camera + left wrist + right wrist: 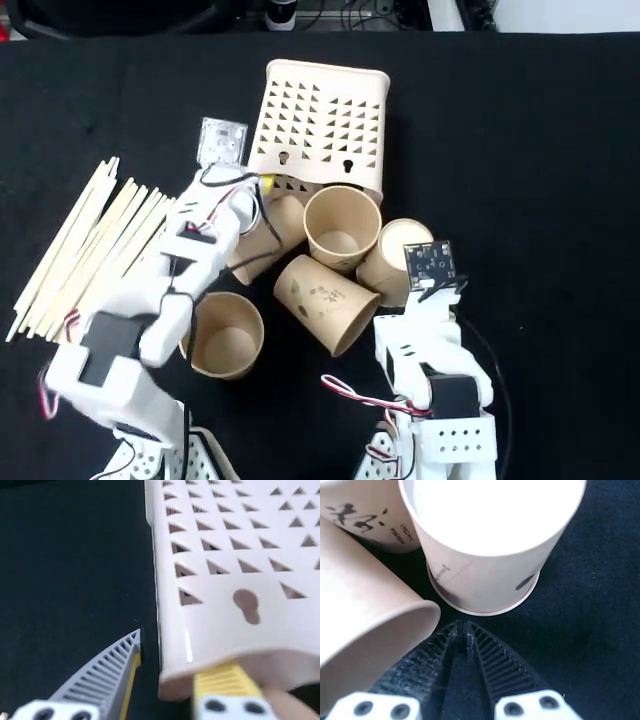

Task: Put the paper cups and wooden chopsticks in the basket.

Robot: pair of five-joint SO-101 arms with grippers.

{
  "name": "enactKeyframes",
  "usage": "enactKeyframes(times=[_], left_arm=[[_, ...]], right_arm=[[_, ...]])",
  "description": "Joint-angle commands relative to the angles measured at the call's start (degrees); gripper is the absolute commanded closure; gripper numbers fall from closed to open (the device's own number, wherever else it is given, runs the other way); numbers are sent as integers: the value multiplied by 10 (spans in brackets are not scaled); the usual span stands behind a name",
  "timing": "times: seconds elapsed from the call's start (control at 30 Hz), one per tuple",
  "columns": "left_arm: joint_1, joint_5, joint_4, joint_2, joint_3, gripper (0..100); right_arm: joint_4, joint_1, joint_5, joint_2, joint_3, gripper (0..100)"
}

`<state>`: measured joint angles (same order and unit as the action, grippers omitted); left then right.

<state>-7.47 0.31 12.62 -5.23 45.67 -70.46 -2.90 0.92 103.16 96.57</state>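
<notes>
The white basket (320, 125) lies tipped over at the back, its perforated wall (240, 555) facing up. Several brown paper cups cluster in front of it: one upright (342, 228), one on its side (322, 300), one upright near the left arm (225, 335). Wooden chopsticks (90, 240) lie fanned out at the left. My left gripper (178, 652) is open at the basket's near corner, the grey finger (115, 665) outside the wall, the yellow finger (225, 685) under the rim. My right gripper (465, 630) is shut, just short of a white-topped cup (490, 540).
Black cloth (540, 150) covers the table, with bare room to the right and at the far left. Another cup (275, 228) lies against the left arm by the basket's rim. A cup on its side (365, 630) lies close beside my right gripper.
</notes>
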Motion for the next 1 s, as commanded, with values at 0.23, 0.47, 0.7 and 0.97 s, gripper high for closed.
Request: enactKeyframes(times=[0.23,0.47,0.7,0.97], left_arm=[[23,16,11,32,-34,972],[14,74,6,184,47,972],[16,74,-134,295,15,972],[16,74,-334,309,-147,972]], right_arm=[[9,4,1,40,0,985],[9,4,1,40,0,985],[9,4,1,40,0,985],[9,4,1,40,0,985]])
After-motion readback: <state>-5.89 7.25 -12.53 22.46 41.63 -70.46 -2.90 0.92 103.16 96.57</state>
